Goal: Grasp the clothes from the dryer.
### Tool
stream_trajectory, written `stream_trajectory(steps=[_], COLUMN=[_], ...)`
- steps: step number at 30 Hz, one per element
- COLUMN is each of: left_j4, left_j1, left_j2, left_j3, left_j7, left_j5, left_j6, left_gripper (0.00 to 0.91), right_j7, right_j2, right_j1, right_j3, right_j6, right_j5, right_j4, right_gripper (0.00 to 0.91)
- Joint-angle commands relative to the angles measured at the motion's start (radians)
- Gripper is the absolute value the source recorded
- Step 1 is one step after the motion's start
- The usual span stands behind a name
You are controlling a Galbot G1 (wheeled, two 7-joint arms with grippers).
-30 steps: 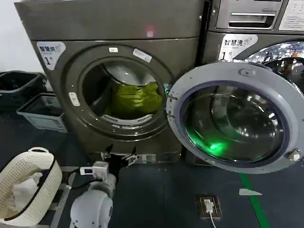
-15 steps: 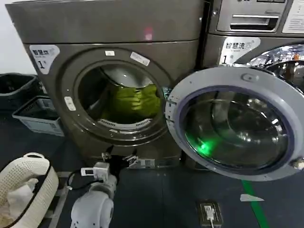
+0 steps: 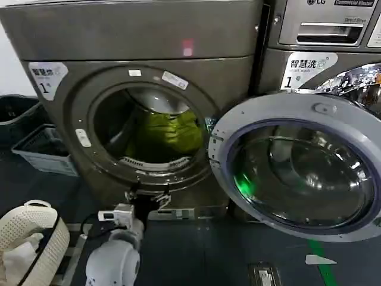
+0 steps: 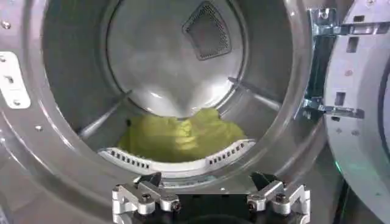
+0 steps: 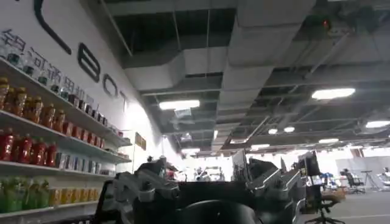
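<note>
**Approach to the open drum, nothing grasped yet**

The left gripper (image 4: 210, 196), jaws spread and empty, hovers at the dryer (image 3: 119, 36) porthole's 6 o'clock rim. The yellow-green clothes (image 3: 164, 132) lie low in the drum. Next, I judge: reach in over the lip. The clothes' rear is hidden. The right gripper (image 5: 210, 189) points away at a ceiling, jaws apart.

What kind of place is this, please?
Probably a laundry set inside a robot lab or showroom: a numbered dryer with its door open, an LG machine beside it, laundry baskets, and shelves of bottles.
</note>
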Motion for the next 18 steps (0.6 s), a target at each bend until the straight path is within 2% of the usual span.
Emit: stream_trajectory(steps=[1,18], left_j4=[0.003,-0.001], left_j1=[-0.003,-0.007], left_j2=[0.0,0.006], left_j3=[0.001,-0.008], left_j7=[-0.011,0.013], left_j5=[0.001,-0.014], left_j6=[0.049,0.049], left_gripper=[0.907,0.907], right_j7=[0.0,0.001], right_j2=[0.0,0.001], right_j1=[-0.001,0.0], right_j3=[0.0,-0.006], right_j6=[0.001,0.002], right_j5=[0.0,0.0], right_j4=[-0.002,0.001], right_gripper=[0.907,0.907])
